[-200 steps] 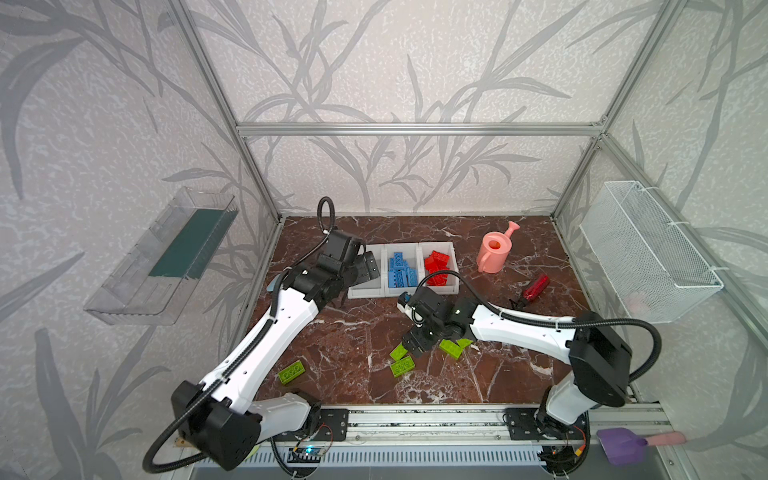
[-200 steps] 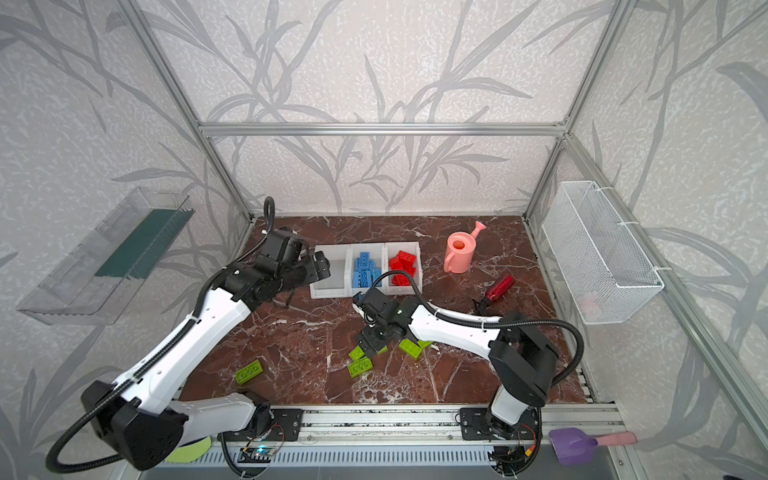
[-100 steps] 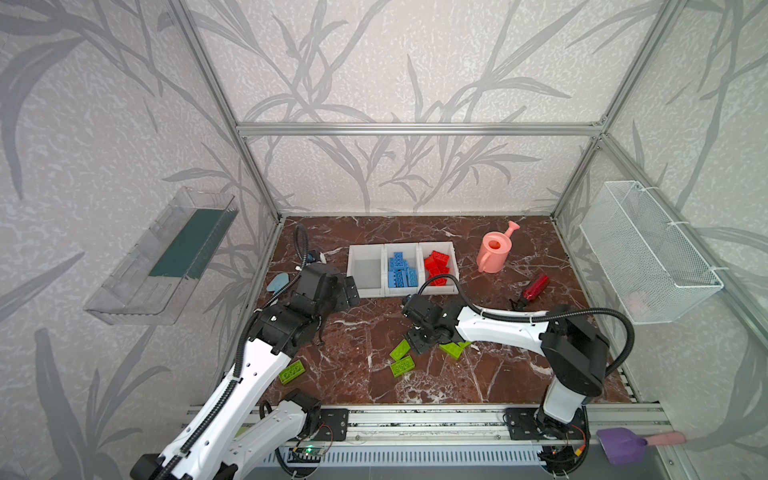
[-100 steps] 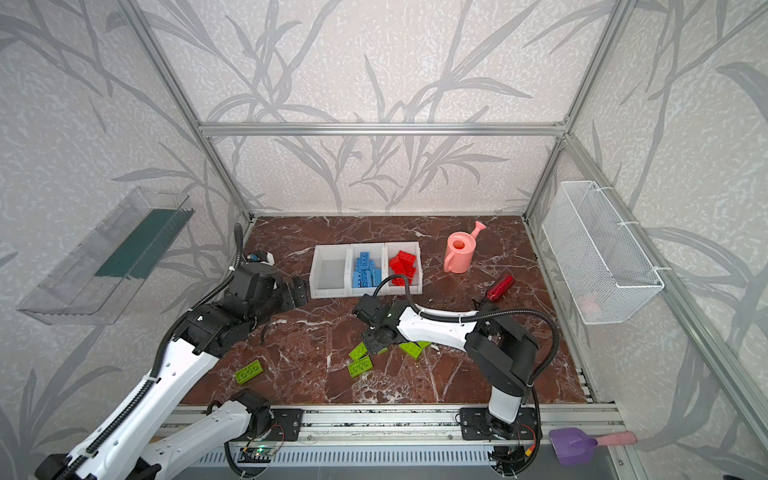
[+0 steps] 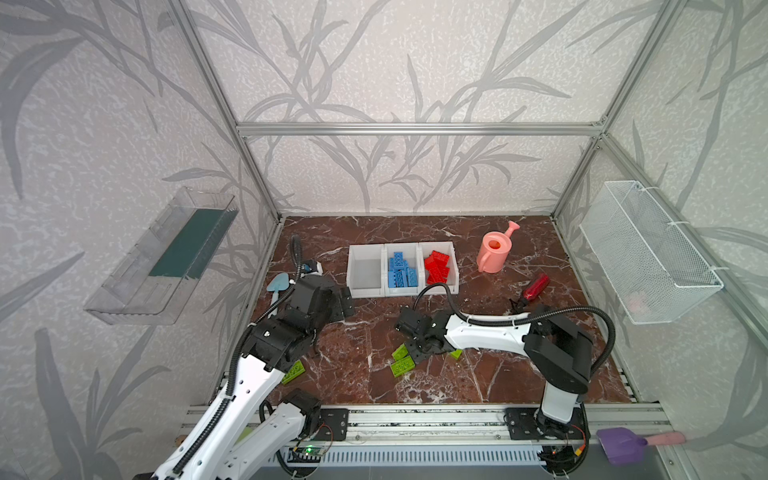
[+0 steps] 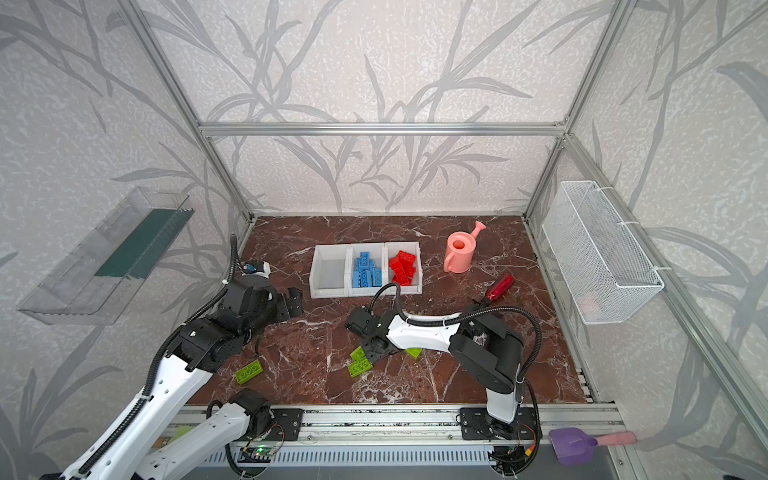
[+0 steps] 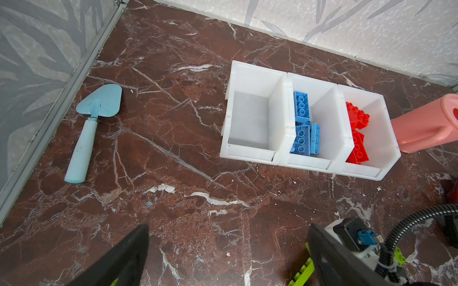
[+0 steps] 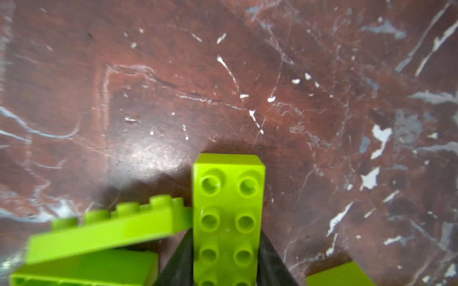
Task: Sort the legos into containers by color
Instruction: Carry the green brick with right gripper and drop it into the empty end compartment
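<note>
1. Legos were partly sorted. Blue bricks (image 5: 401, 270) lay in the middle one of the three joined white bins (image 5: 402, 293), and red bricks (image 5: 438, 266) lay in the right-hand one. The left-hand bin (image 7: 250, 154) held nothing.
2. Every green piece in view was out on the marble tabletop (image 5: 478, 382). Most sat in a cluster near the front middle under the right arm, and a lone brick (image 6: 249, 371) lay well apart on the left arm's side.
3. The right gripper (image 8: 225, 237) was closed on a single green brick (image 8: 228, 198) from that cluster. Its dark fingers (image 8: 178, 260) pressed on the two long side faces, and the studs faced the wrist camera. Whether the piece had left the tabletop could not be told.
4. A tilted brick (image 8: 111, 230) touched the side of the gripped one with its end, and another green piece lay beneath it.
5. The left gripper (image 7: 229, 230) stood wide open with nothing between its fingers, over bare tabletop near the front left corner of the bins.
6. These pieces looked like hard, hollow plastic, so they were probably light and stiff and would not give under the fingers.
7. Their glossy side walls seemed likely to slip under a loose or skewed pinch. The flat long faces across the narrow width, as taken here, looked like the best hold, and the studded top the worst.
8. On lifting, the leaning neighbour could be dragged or tipped, so a straight upward pull seemed wise.
</note>
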You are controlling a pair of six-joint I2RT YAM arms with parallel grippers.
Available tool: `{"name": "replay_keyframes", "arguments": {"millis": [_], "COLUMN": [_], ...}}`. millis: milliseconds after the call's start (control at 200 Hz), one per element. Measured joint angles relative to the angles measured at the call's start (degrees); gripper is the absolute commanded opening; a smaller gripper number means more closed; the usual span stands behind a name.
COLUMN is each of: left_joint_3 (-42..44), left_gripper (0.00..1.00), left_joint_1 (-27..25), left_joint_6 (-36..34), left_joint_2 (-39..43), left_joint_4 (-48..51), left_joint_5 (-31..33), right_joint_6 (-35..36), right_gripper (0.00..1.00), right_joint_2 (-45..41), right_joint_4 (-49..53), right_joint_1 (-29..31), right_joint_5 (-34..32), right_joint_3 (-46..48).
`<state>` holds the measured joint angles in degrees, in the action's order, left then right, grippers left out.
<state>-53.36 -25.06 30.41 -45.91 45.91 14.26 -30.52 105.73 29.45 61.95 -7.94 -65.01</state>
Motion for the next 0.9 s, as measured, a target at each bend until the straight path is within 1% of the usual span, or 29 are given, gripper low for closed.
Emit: {"name": "replay_keyframes", "arguments": {"millis": [120, 230, 380, 515, 615, 710, 900], "left_joint_3": [0.39, 0.76, 0.85, 1.05, 1.05, 1.16, 2.69], "left_gripper": [0.99, 0.99, 0.99, 0.99, 0.99, 0.99, 0.99], "left_joint_1": [0.00, 0.00, 0.00, 0.00, 0.00, 0.00, 0.00], "left_joint_6": [0.00, 0.00, 0.00, 0.07, 0.28, 0.66, 1.57], "left_joint_2": [0.63, 1.18, 1.25, 1.64, 2.84, 5.75, 15.93], "left_joint_4": [0.00, -0.02, -0.04, -0.02, 0.07, 0.11, 0.00], "left_joint_5": [0.46, 0.70, 0.81, 1.33, 2.86, 5.09, 11.41], "right_joint_6": [-0.20, -0.35, -0.26, 0.59, 1.60, 2.71, 5.64], "right_gripper": [0.25, 0.21, 0.20, 0.20, 0.20, 0.20, 0.20], "right_joint_2": [0.11, 0.11, 0.07, -0.13, -0.33, -0.33, 1.62], "right_joint_4": [1.11, 2.32, 4.66, 6.43, 7.26, 7.91, 8.28], "right_joint_1": [0.09, 0.24, 0.26, 0.26, 0.26, 0.22, -1.14], "right_joint_5": [-0.87, -1.38, -2.05, -2.51, -2.58, -2.54, -0.52], "right_joint_3": [-0.74, -0.94, -2.62, -6.38, -9.84, -13.44, -22.80]}}
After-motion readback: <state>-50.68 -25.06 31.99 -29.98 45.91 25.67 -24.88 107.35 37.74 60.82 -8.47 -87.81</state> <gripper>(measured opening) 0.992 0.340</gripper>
